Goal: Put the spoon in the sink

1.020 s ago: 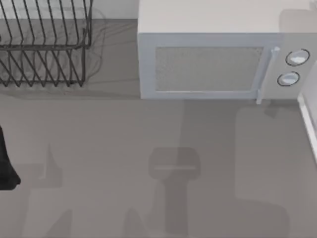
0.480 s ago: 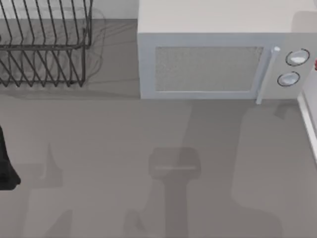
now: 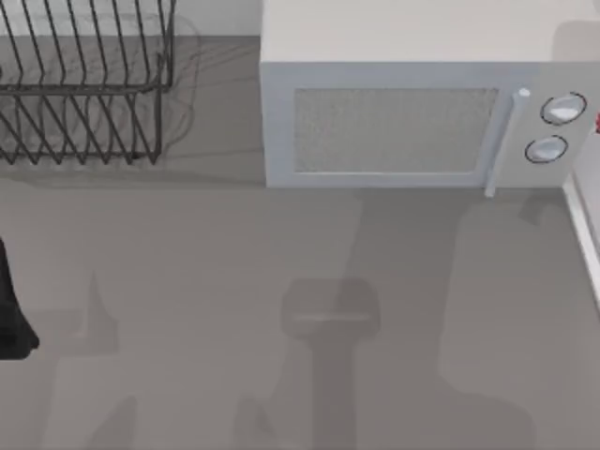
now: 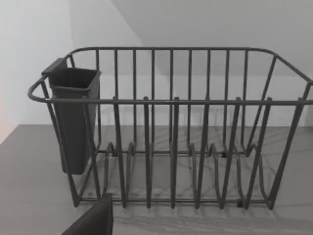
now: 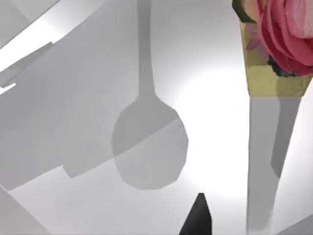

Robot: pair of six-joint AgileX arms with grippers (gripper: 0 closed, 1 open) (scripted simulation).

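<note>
step: judged to be the carry or release of the spoon [image 5: 149, 139] over the sink [image 5: 210, 98]; only a spoon-like shadow lies against a white surface in the right wrist view
right hand: fingers cannot be told; a dark tip [image 5: 198, 215] shows near the shadow
left arm: parked at the table's [image 3: 187, 281] left edge, facing the dish rack [image 4: 171, 147]
next: confirm the spoon rests inside the basin, then lift away
</note>
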